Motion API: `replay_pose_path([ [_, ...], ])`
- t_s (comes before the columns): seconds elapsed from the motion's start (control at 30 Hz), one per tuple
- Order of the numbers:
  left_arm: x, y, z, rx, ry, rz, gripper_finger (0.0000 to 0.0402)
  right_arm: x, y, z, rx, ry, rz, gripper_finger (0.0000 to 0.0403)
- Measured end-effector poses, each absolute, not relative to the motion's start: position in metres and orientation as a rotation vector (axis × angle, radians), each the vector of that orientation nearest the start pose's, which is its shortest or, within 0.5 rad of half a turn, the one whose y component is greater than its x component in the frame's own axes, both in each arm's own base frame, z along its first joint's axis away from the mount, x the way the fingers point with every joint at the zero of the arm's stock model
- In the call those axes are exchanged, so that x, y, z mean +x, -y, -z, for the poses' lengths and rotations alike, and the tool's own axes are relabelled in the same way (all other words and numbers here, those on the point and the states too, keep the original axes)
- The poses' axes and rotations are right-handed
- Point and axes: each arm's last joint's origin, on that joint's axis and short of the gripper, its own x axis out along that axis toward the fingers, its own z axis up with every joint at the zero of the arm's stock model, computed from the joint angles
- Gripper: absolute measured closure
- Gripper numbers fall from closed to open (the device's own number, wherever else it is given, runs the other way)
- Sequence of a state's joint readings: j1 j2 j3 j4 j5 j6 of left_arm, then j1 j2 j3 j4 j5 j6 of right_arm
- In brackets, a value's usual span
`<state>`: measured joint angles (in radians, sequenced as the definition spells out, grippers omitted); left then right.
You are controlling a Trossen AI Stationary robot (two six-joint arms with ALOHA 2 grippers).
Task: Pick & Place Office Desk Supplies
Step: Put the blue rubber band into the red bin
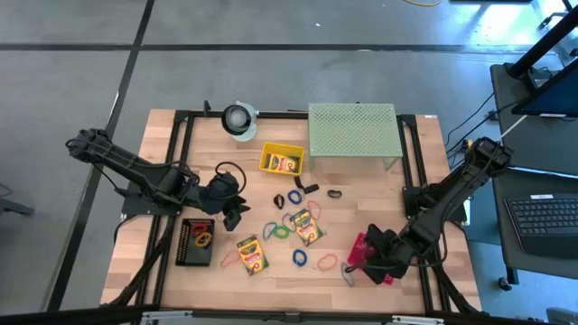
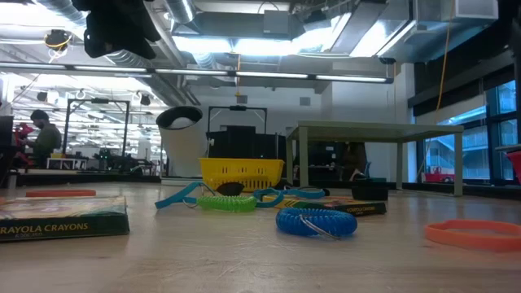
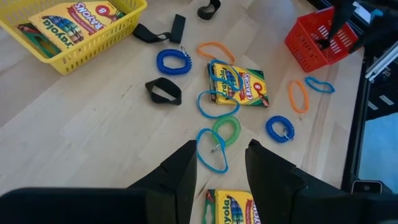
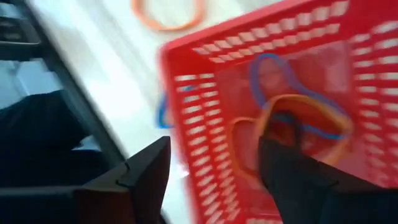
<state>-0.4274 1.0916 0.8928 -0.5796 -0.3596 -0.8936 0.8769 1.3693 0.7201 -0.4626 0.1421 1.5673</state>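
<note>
Crayon boxes: three flat yellow-and-green card boxes showed from above: one in the yellow basket (image 1: 282, 160), one (image 1: 306, 227) mid-surface under a blue loop, one (image 1: 252, 255) nearer the front.
Rubber-band loops: coiled blue ones (image 3: 173, 60) and (image 3: 280, 128), a coiled green one (image 3: 227, 130), plain blue and orange loops (image 3: 298, 96) scattered on the wood; exact total could not be told.
Clips: small black pieces (image 3: 164, 91) lay near the yellow basket, about four.
Baskets: yellow plastic mesh, rectangular; red basket (image 4: 311, 81), lattice-walled, held one blue and two orange loops; a black tray (image 1: 196, 241) sat at front left.
Surface: pale wooden planks (image 1: 361, 190) in a dark frame.
Stand: one pale green perforated shelf (image 1: 352, 131) at the back.
Roll: one round white-and-grey object (image 1: 239, 118) beside it.
Left pincer: (image 1: 237, 209) hung above the surface left of the loops, fingers (image 3: 180, 174) apart and empty.
Right pincer: (image 4: 214, 162) over the red basket's edge, jaws spread wide, nothing between them.
</note>
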Motion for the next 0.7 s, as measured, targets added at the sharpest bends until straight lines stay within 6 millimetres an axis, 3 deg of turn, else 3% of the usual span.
replay_pose_path([
  [0.2,0.202,0.082,-0.281,-0.562,-0.693,-0.241,0.0272,0.158,-0.179,-0.182,0.745,-1.155,0.314,0.0192],
  [0.47,0.202,0.082,-0.281,-0.564,-0.694,-0.241,0.0272,0.180,-0.181,-0.239,0.492,-1.085,0.186,0.0237],
  [0.57,0.204,0.080,-0.281,-0.565,-0.692,-0.250,0.0272,0.198,-0.169,-0.253,0.366,-0.977,0.186,0.0249],
  [0.7,0.206,0.076,-0.280,-0.566,-0.692,-0.270,0.0272,0.224,-0.135,-0.250,0.250,-0.988,0.195,0.0263],
])
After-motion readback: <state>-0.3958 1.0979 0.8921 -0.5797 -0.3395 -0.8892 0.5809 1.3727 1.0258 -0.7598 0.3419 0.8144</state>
